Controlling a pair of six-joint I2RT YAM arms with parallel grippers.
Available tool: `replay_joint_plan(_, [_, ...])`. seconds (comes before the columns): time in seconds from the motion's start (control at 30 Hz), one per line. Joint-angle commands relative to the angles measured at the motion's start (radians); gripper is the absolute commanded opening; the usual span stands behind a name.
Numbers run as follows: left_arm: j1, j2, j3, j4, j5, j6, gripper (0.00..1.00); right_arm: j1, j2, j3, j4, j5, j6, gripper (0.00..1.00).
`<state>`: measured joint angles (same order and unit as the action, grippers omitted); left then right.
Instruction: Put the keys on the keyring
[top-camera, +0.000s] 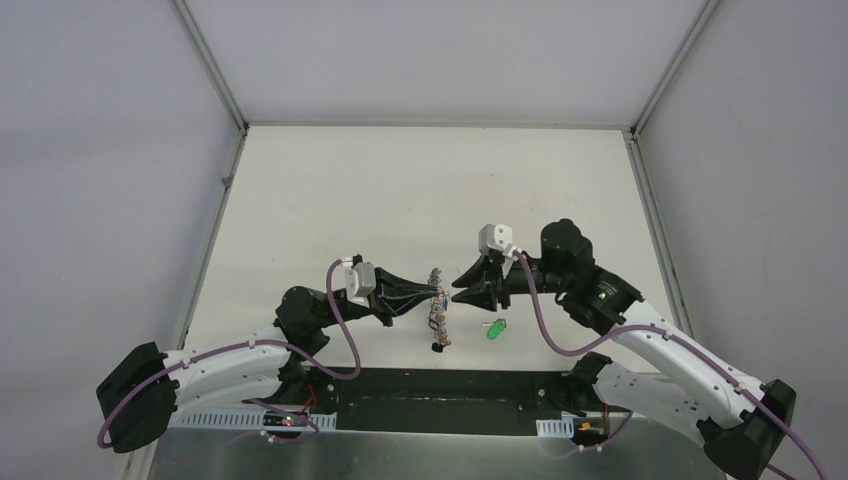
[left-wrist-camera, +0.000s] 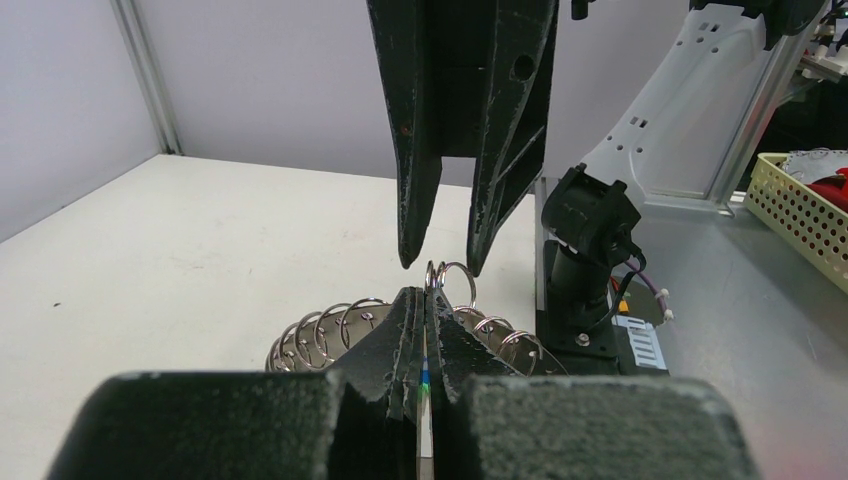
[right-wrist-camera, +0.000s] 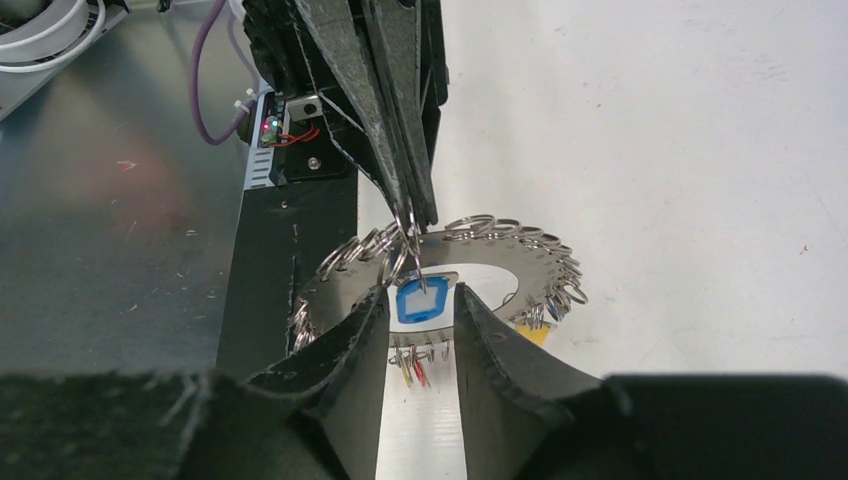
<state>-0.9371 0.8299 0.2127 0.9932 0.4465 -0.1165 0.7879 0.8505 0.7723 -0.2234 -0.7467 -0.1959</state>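
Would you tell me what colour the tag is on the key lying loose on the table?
Bright green; the key shows best in the top external view.

white table (top-camera: 420, 190), grey walls (top-camera: 100, 150), metal corner posts (top-camera: 212, 65), yellow mesh basket (left-wrist-camera: 800, 215) at far right

Key (top-camera: 495, 328) on table (top-camera: 400, 200), right of keyring (top-camera: 437, 318)

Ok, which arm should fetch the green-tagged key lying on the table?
Right, probably. The green key lies on the table nearer the right gripper, whose jaws stand open. The left gripper is shut on the keyring, so it is taken.
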Motion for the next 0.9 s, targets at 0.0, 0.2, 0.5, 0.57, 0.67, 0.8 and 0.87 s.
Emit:
replay_joint_plan(0.0, [-0.010, -0.024, 0.016, 0.087, -0.009, -0.010, 0.00, -0.001, 0.009, -0.007, 0.036, 0.021, -0.019, 0.31])
replay_joint_plan(0.2, [-0.010, -0.030, 0.019, 0.074, -0.009, -0.008, 0.00, 0.000, 0.048, 0.010, 0.036, 0.007, -0.010, 0.31])
replay_joint_plan(0.5, [-0.010, -0.028, 0.021, 0.059, -0.012, -0.011, 0.00, 0.002, 0.071, 0.002, 0.167, -0.054, 0.060, 0.33])
replay_joint_plan(0.57, [-0.010, -0.026, 0.021, 0.060, -0.012, -0.013, 0.00, 0.004, 0.082, 0.005, 0.190, -0.062, 0.076, 0.31])
replay_joint_plan(0.67, [-0.010, -0.022, 0.022, 0.061, -0.014, -0.013, 0.00, 0.009, 0.099, 0.013, 0.210, -0.071, 0.085, 0.24])
replay_joint_plan(0.8, [-0.010, -0.019, 0.025, 0.067, -0.015, -0.011, 0.00, 0.013, 0.119, 0.015, 0.210, -0.078, 0.086, 0.17])
replay_joint_plan(0.87, [-0.010, -0.019, 0.025, 0.067, -0.015, -0.012, 0.00, 0.015, 0.124, 0.014, 0.211, -0.079, 0.088, 0.13])
